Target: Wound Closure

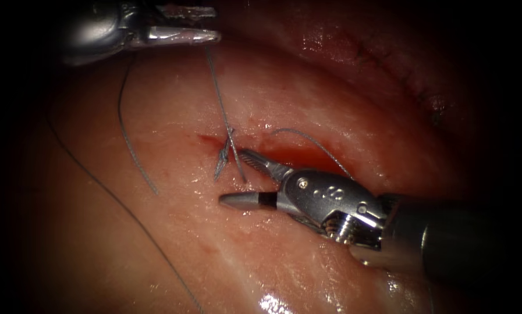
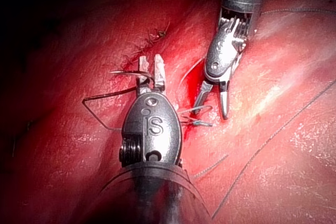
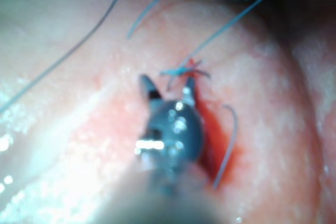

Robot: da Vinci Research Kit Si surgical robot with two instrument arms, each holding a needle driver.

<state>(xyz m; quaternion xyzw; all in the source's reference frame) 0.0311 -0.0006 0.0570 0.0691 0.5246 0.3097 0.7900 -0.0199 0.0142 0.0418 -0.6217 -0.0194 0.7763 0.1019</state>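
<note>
On the tissue [image 1: 173, 232], the cut [image 1: 298, 158] holds red fluid. A knot [image 1: 226, 149] with short thread ends sits at its left end. A slack thread [image 1: 217, 96] runs from my left tool [image 1: 216, 23] over the knot to a free end just beyond it. In the left wrist view the left tool [image 2: 150, 64] is shut on a thin, dark, curved needle [image 2: 126, 73] near the base of its jaws, clear of the tissue. My right tool [image 1: 234, 179] is open beside the knot with nothing between its jaws. One jaw lies in the cut and the other on the near lip. It is also seen open in its own view [image 3: 167, 82] and in the left wrist view [image 2: 211, 111].
A loose thread tail [image 1: 134, 152] lies left of the knot, and a long dark thread [image 1: 127, 212] crosses the tissue further left. A short curved piece of thread [image 1: 316, 145] arches over the cut. A stitched line [image 1: 389, 64] runs at the far right.
</note>
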